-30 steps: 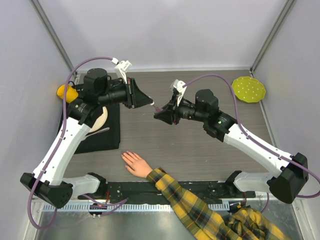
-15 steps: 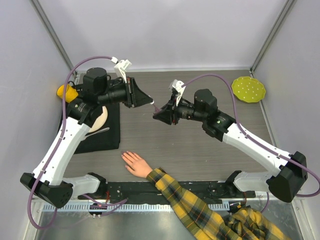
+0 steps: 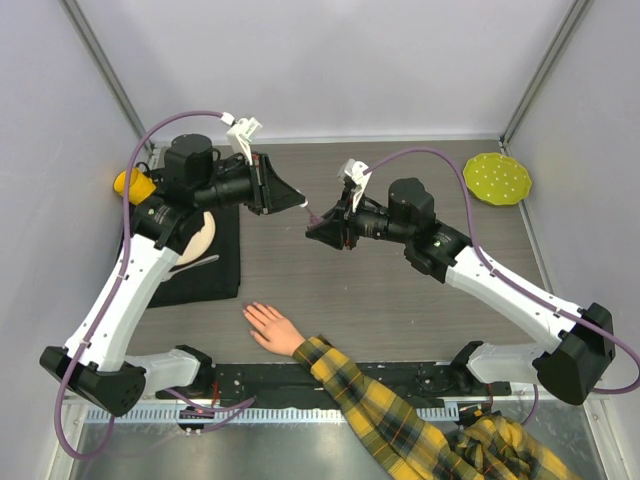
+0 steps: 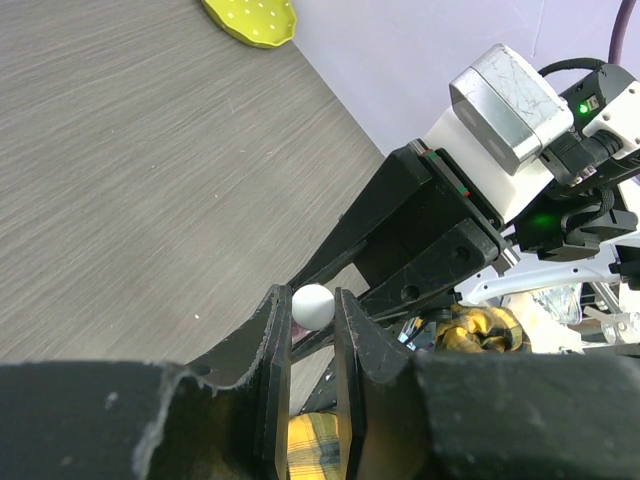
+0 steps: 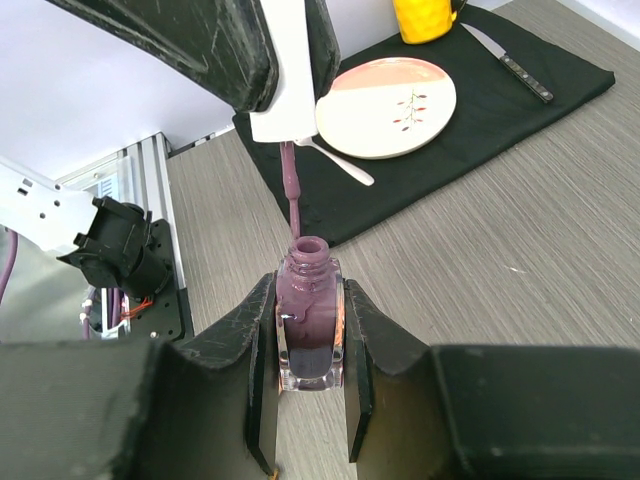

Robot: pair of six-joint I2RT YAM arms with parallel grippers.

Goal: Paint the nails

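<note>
Nearest my bases, a yellow-black plaid sleeve [image 3: 380, 410] comes in from the near right edge of the table [image 3: 400, 300]. The pale hand [image 3: 275, 330] at its end lies flat with its fingers spread toward the far left. The nails [image 3: 251, 311] are at those fingertips, well apart from both my grippers. From above they are too small for me to tell whether they carry any colour.

On the left lies a black mat [image 3: 215, 275] with a pale plate [image 3: 200, 240] and a fork [image 3: 200, 262] on it, partly under my left arm.

Above mid-table my two grippers meet tip to tip. My right gripper [image 3: 320, 229] is clamped on a small bottle [image 5: 309, 340] of purple polish, which stands upright between the fingers with its neck open. My left gripper [image 3: 292, 201] is pinched narrowly on the white cap [image 4: 312, 306]. The cap's purple brush stem [image 5: 291, 190] hangs down to the bottle's mouth, but I cannot tell whether the tip is inside.

Farther off, a yellow mug [image 3: 133, 184] stands at the far left, on the mat. A green dotted plate [image 3: 497, 178] lies at the far right corner.
</note>
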